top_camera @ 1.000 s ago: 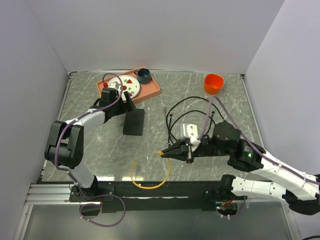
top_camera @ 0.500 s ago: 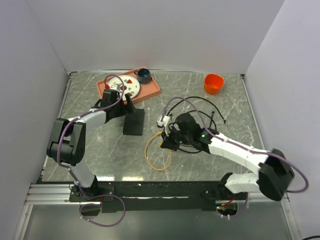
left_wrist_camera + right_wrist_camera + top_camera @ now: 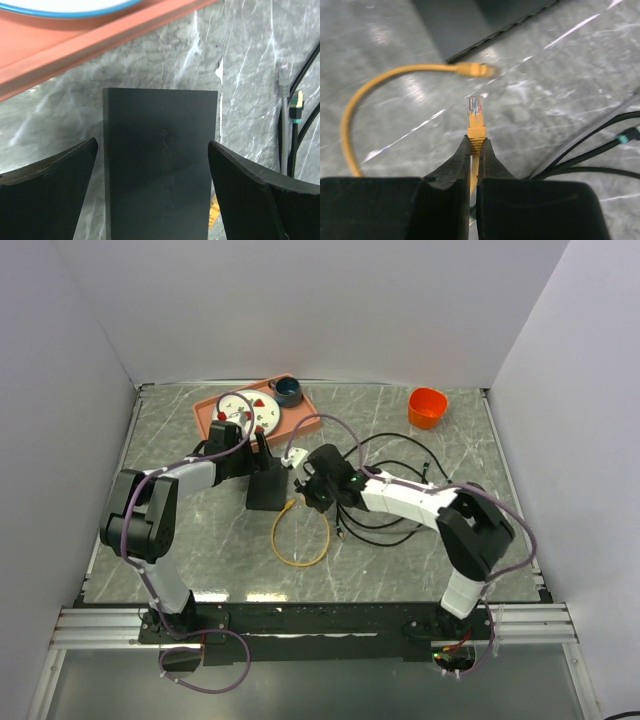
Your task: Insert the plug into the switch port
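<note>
The switch [image 3: 267, 485] is a flat, plain black slab lying on the grey marbled surface [image 3: 190, 540], just in front of the red tray [image 3: 303, 423]. Its long axis runs from near to far in the top view, a short end toward the tray. In the left wrist view its top [image 3: 160, 165] is matte and bare. Its ports cannot be made out in any view.

The left gripper [image 3: 152, 145] has its jaws wide apart, one on each long side of the switch. Whether they touch it I cannot tell.

The right gripper [image 3: 474, 145] is clamped on the plug [image 3: 475, 107], just right of the switch's near end in the top view. The plug has a yellow boot and a clear tip with coloured wires inside. It points straight out from the fingertips toward the switch's edge [image 3: 470, 15], with a gap between them. Its yellow cable [image 3: 300, 540] loops on the surface, and the second plug [image 3: 470, 69] lies crosswise between the held plug and the switch.
</note>
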Robot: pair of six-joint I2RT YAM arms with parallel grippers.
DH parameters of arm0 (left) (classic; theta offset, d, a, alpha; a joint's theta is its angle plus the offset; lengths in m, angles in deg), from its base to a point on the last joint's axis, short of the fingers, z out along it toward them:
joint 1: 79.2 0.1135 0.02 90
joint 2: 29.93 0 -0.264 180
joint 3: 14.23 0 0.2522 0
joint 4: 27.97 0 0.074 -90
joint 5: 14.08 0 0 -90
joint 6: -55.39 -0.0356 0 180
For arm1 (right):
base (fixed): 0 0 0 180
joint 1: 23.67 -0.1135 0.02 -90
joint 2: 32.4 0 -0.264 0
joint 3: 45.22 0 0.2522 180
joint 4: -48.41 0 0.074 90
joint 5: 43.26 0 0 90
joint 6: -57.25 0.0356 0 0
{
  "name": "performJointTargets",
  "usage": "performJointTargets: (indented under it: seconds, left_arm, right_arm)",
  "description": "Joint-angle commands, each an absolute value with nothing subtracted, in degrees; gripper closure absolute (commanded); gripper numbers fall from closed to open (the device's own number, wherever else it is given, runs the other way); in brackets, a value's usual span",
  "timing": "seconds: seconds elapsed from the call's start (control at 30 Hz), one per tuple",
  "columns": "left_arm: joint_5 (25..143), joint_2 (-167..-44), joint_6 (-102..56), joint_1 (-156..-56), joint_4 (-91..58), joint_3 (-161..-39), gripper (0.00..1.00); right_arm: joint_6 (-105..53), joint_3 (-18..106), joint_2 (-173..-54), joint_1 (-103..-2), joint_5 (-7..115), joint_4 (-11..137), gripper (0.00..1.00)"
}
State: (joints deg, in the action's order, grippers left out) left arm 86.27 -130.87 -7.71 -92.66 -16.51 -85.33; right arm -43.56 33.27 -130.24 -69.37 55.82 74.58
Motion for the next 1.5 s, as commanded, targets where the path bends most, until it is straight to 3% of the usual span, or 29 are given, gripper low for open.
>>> performJointTargets:
  seconds: [0.0,0.23,0.67,1.03,1.47]
  left_arm:
    - [91.1,-133.2,-9.3,-92.6,-20.4,-86.5,0.01]
    - [96.3,-138.6,-9.1,-92.7,-20.4,-92.4,0.07]
    - [95.9,-145.7,-9.1,-94.8,-18.3,-101.9,0.08]
    - [81.8,-130.0,-9.3,-94.7,-18.2,-92.1,0.02]
    - [81.3,-122.2,-8.8,-94.7,-16.8,-86.0,0.01]
  right_arm:
    - [-46.6,38.7,-135.2,-68.9,49.3,72.8,1.0]
    - [-46.2,39.1,-139.5,-68.8,47.4,71.5,1.0]
    - [-45.7,40.5,-140.7,-68.4,47.3,70.8,1.0]
    - [-44.9,40.5,-141.8,-71.8,46.9,72.6,1.0]
    - [-46.9,28.1,-133.1,-87.4,48.7,68.4,1.0]
